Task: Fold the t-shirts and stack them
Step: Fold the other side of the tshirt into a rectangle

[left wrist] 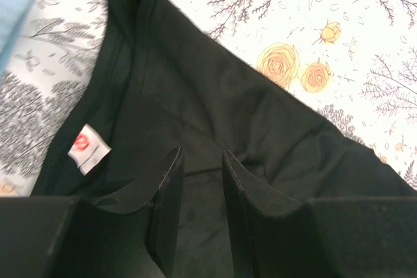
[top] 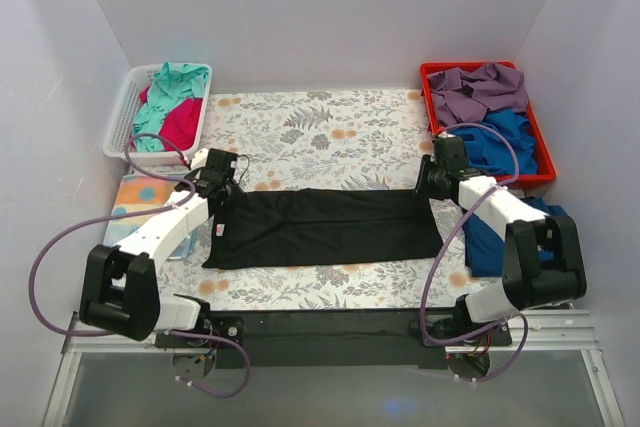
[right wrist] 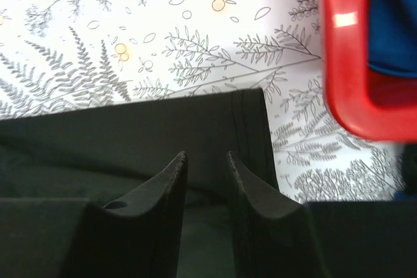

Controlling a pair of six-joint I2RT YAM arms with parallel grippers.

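Black t-shirt (top: 325, 227) lies as a long, flat, soft band across the floral-patterned desk (top: 300, 122). Its small white neck label (left wrist: 88, 148) bears a round red mark, with any writing too small to read. Left gripper (left wrist: 202, 155) reaches low over the collar end, right gripper (right wrist: 206, 156) over the stitched end. Each pair of jaws stands narrowly parted with black cloth between; whether they pinch it I cannot tell.
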